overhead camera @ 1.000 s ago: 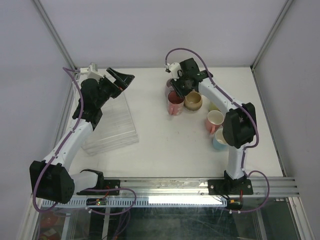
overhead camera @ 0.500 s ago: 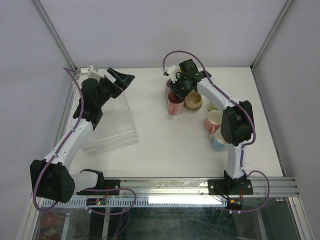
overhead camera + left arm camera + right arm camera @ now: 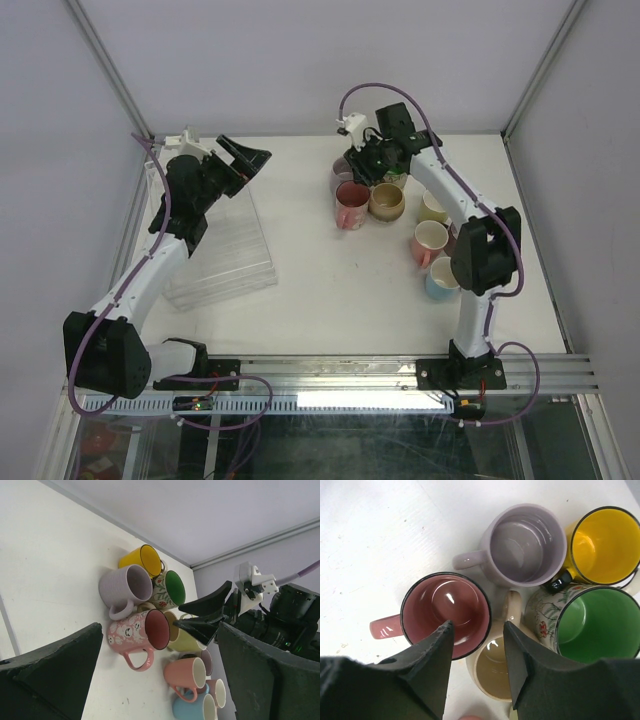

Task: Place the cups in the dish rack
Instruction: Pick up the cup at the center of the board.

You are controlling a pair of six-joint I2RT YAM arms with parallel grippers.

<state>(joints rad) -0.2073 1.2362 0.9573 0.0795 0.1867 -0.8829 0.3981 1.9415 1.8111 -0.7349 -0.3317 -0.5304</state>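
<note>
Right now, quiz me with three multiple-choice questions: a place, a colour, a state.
1. Where is the clear ridged plastic dish rack? A. beside the left arm B. among the mugs C. by the right base
2. Inside colour of the flower-patterned ceramic mug? A. blue B. green C. white
3. The right gripper is: A. shut on a yellow mug B. lifting a lilac mug C. open, empty
1 A, top view shows it at left; 2 B, right wrist view looks into it; 3 C, nothing sits between its fingers.
</note>
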